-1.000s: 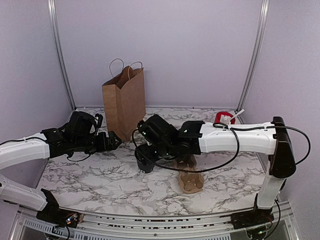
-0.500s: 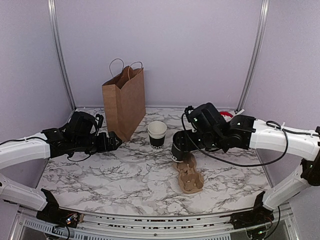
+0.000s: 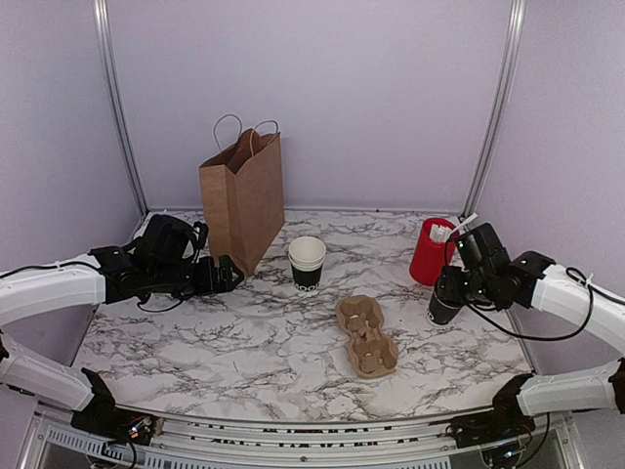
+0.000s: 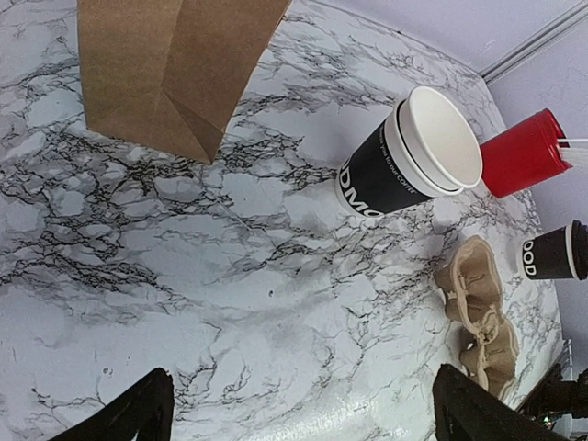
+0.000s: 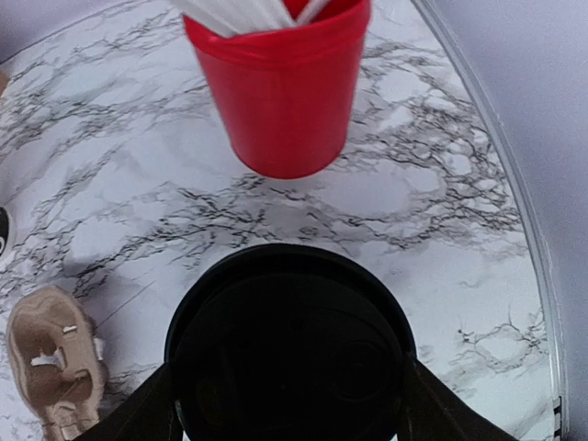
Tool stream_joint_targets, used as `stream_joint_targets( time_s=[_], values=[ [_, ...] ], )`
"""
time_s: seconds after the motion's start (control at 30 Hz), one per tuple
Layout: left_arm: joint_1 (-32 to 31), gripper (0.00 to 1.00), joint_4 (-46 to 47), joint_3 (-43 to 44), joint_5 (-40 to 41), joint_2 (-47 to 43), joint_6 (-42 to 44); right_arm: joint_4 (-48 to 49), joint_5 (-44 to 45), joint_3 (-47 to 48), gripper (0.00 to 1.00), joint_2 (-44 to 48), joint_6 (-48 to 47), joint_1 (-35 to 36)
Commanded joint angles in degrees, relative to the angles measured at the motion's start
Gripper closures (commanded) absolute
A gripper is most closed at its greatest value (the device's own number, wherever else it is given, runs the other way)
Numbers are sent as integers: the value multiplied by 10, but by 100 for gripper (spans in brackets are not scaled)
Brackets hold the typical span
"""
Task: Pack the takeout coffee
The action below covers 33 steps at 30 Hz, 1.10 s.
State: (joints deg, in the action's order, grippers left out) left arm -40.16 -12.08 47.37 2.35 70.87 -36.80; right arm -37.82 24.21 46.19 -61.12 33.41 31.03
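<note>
The takeout coffee [image 3: 444,307], a small black cup with a round black lid [image 5: 289,349], is at the right of the table just in front of the red cup. My right gripper [image 3: 451,293] is shut on it, with one finger [image 5: 430,413] on each side of the lid. It also shows at the right edge of the left wrist view [image 4: 553,254], with white lettering. I cannot tell whether it touches the table. My left gripper [image 3: 224,277] is open and empty, low over the marble beside the paper bag, with its fingertips [image 4: 138,418] wide apart.
A brown paper bag [image 3: 244,200] stands at the back left. A lidless stack of black cups [image 3: 307,262] stands mid-table. A cardboard cup carrier [image 3: 366,335] lies in front of it. The red cup [image 3: 430,251] with white sticks stands at the right, near the wall rail.
My right arm has carried the black cup from the middle of the table, over the carrier, to the right side by the red cup. The left arm barely moved.
</note>
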Motion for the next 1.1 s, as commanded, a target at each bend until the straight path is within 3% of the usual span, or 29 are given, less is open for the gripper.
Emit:
stream_joint_targets(
  time_s=[0.0, 0.27, 0.7, 1.07],
  values=[
    [3, 1, 6, 18, -6, 8, 9, 24, -32, -28, 27, 22, -15, -67],
    [3, 1, 5, 21, -5, 11, 9, 35, -48, -48, 26, 23, -26, -94],
    [3, 1, 8, 20, -8, 13, 7, -5, -37, -20, 5, 33, -28, -94],
    [3, 1, 10, 16, -7, 10, 6, -12, -42, 3, 2, 35, -36, -94]
  ],
)
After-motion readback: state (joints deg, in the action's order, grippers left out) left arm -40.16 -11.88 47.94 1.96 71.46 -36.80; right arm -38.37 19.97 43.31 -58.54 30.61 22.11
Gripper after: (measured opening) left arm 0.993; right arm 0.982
